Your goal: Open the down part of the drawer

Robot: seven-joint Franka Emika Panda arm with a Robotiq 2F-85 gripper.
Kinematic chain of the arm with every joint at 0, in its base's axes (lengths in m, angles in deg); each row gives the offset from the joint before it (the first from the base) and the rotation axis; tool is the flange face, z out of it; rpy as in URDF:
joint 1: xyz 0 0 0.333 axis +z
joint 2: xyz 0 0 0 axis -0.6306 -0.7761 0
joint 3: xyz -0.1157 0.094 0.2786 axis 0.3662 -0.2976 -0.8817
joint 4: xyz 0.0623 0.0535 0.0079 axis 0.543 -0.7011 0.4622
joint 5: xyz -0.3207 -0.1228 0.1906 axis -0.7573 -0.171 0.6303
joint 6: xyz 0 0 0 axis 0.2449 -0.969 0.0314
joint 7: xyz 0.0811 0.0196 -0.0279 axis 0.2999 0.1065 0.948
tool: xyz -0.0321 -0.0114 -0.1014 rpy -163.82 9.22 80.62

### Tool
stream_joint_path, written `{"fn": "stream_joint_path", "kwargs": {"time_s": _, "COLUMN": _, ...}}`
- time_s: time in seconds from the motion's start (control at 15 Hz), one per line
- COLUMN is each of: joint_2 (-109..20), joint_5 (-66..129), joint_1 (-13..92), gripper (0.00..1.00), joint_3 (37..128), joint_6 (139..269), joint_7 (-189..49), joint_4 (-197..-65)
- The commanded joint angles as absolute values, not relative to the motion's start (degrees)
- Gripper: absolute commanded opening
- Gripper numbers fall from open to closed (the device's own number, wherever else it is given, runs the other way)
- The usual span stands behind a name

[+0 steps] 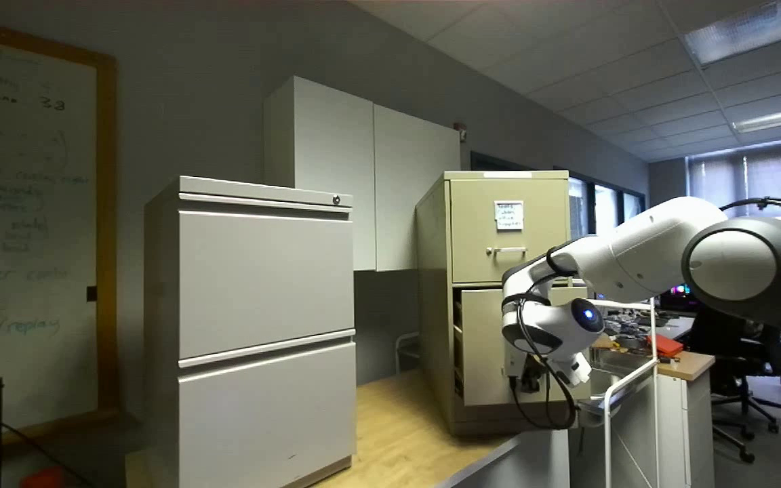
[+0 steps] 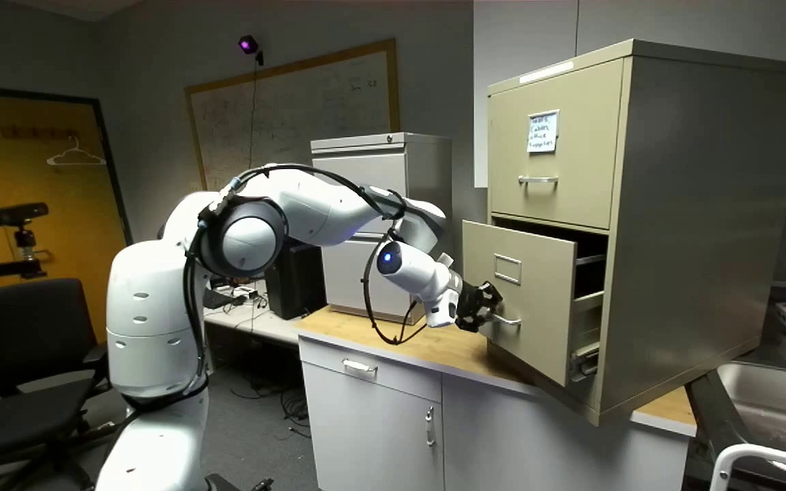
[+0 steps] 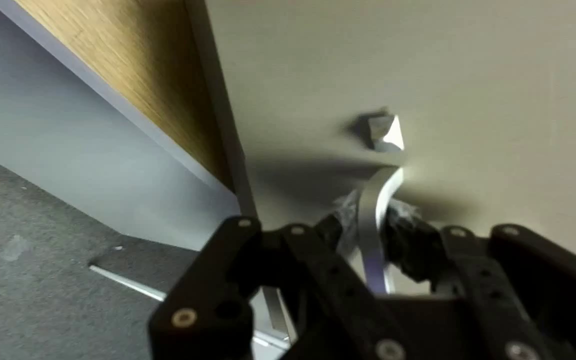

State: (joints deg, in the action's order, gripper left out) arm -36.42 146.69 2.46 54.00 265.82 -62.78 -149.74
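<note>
The tall tan filing cabinet (image 1: 433,298) (image 2: 693,225) stands on a wooden counter in both exterior views. Its labelled upper drawer (image 1: 475,203) (image 2: 570,191) is shut. Its lower drawer (image 1: 484,339) (image 2: 543,300) is pulled partly out, with a dark gap behind its front. The lower drawer's front fills much of the wrist view (image 3: 468,85). My gripper (image 2: 488,308) is at this drawer's metal handle (image 2: 510,320). In the wrist view the fingertips (image 3: 374,217) press on both sides of the handle (image 3: 369,205). The drawer's inside is mostly hidden.
A light-grey two-drawer cabinet (image 1: 265,285) (image 2: 359,177) stands on the same counter (image 1: 397,413) (image 2: 454,341). A metal sink (image 2: 775,402) lies beside the tan cabinet. A white rail (image 1: 609,434) stands near the arm. A white cupboard (image 1: 336,156) hangs behind.
</note>
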Motion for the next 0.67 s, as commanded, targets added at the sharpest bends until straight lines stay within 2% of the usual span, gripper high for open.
{"fn": "stream_joint_path", "kwargs": {"time_s": 0.0, "joint_2": -28.8, "joint_5": 146.9, "joint_1": 11.5, "gripper": 0.07, "joint_3": 62.3, "joint_6": 268.0, "joint_7": -77.0, "joint_4": -158.6}}
{"fn": "stream_joint_path", "kwargs": {"time_s": 0.2, "joint_2": -26.7, "joint_5": 143.8, "joint_1": 17.4, "gripper": 0.07, "joint_3": 68.4, "joint_6": 267.5, "joint_7": -88.1, "joint_4": -162.2}}
{"fn": "stream_joint_path", "kwargs": {"time_s": 0.27, "joint_2": -27.3, "joint_5": 143.7, "joint_1": 18.5, "gripper": 0.07, "joint_3": 66.7, "joint_6": 271.0, "joint_7": -91.7, "joint_4": -161.0}}
{"fn": "stream_joint_path", "kwargs": {"time_s": 0.33, "joint_2": -25.5, "joint_5": 141.2, "joint_1": 19.8, "gripper": 0.07, "joint_3": 70.7, "joint_6": 267.5, "joint_7": -95.7, "joint_4": -164.6}}
{"fn": "stream_joint_path", "kwargs": {"time_s": 0.47, "joint_2": -24.4, "joint_5": 137.7, "joint_1": 20.0, "gripper": 0.07, "joint_3": 71.1, "joint_6": 267.4, "joint_7": -103.6, "joint_4": -166.8}}
{"fn": "stream_joint_path", "kwargs": {"time_s": 0.53, "joint_2": -25.1, "joint_5": 138.8, "joint_1": 21.3, "gripper": 0.07, "joint_3": 68.0, "joint_6": 272.2, "joint_7": -106.7, "joint_4": -165.2}}
{"fn": "stream_joint_path", "kwargs": {"time_s": 0.6, "joint_2": -23.3, "joint_5": 135.0, "joint_1": 19.2, "gripper": 0.07, "joint_3": 69.9, "joint_6": 267.3, "joint_7": -110.4, "joint_4": -168.6}}
